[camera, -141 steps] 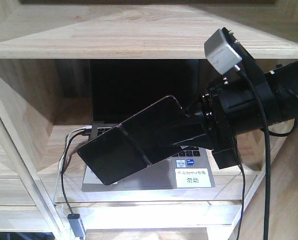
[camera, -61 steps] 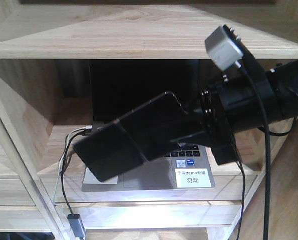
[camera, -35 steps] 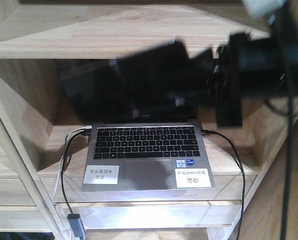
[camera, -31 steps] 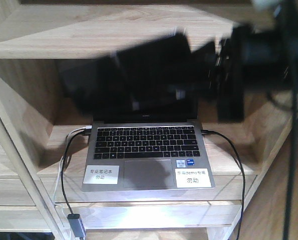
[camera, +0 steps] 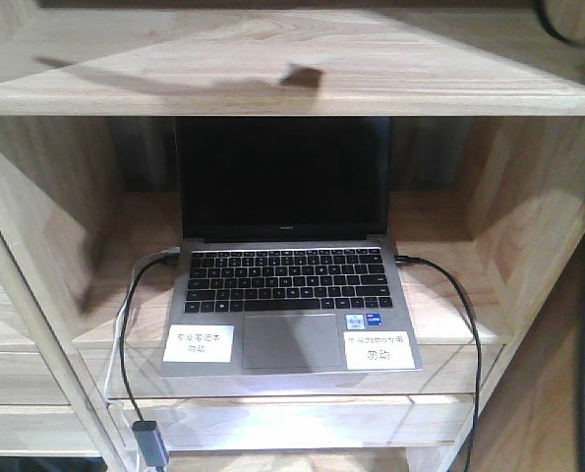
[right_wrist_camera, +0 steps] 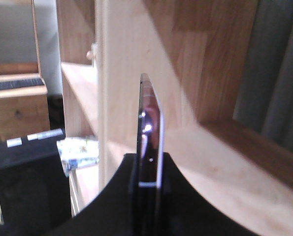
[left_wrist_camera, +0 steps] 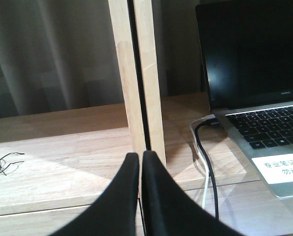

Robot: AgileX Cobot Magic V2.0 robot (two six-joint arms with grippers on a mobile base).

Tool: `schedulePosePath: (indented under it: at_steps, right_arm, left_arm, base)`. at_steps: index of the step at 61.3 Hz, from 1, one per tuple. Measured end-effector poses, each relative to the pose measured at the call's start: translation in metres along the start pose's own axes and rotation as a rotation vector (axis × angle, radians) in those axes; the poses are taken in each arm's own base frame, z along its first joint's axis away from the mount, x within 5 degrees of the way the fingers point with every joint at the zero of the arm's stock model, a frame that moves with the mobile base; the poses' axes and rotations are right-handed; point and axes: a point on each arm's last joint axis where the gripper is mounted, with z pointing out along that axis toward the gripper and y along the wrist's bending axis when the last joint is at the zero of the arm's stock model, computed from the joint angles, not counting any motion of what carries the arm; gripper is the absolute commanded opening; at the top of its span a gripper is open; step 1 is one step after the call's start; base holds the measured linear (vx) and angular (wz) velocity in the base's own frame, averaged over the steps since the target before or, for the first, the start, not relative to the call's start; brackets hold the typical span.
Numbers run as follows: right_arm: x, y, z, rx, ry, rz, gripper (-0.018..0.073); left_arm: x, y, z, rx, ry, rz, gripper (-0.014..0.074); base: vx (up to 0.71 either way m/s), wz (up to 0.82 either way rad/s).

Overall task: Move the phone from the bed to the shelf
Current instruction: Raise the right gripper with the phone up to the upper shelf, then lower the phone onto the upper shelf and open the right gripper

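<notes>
Black phone [right_wrist_camera: 150, 132] edge-on, clamped between right jaws.

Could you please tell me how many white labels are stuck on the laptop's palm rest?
2: one white label left of the touchpad, the other right of it, on the laptop. None looks hidden.

Phone [right_wrist_camera: 150, 142] lower part hidden within right end effector [right_wrist_camera: 145, 196]; blurred, perhaps printed, clutter [right_wrist_camera: 80, 147] behind

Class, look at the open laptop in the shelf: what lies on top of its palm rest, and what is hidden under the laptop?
Two white labels lie on the laptop, flanking the touchpad. Under it, the shelf board is covered.
</notes>
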Motion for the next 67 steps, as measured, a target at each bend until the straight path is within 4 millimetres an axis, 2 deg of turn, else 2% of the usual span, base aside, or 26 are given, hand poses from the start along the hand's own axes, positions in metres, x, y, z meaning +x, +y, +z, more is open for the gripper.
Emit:
schedulePosePath:
  at_steps: [9,20,24,36,54,67]
  right_arm:
    - [0.001,-0.016,0.026,-0.019,-0.017,0.023,-0.0003]
    - [0.009,-0.020,0.069,-0.065,-0.019,0.041,-0.0003]
    - [0.014,-0.023,0.086,-0.064,-0.022,0.068,-0.0003]
    - [0.034,-0.041,0.120,-0.027,-0.014,0.129,-0.0003]
    - [0.075,-0.067,0.149,0.028,0.035,0.209,-0.0003]
    - [0.089,-0.078,0.158,0.077,0.037,0.238,0.0000]
  left_arm:
    - [0.000,0.000,0.000,0.000,0.000,0.000,0.0001]
    - [0.000,0.000,0.000,0.000,0.000,0.000,0.0001]
    - [0.000,0.000,0.000,0.000,0.000,0.000,0.0001]
    - [0.000,0.000,0.000,0.000,0.000,0.000,0.0001]
    - [0.000,0.000,0.000,0.000,0.000,0.000,0.0001]
    - [0.000,0.000,0.000,0.000,0.000,0.000,0.0001]
  base:
    - [0.00,0.00]
    - [0.00,0.00]
    - [0.00,0.00]
    - [0.00,0.00]
    - [0.00,0.00]
    - [0.00,0.00]
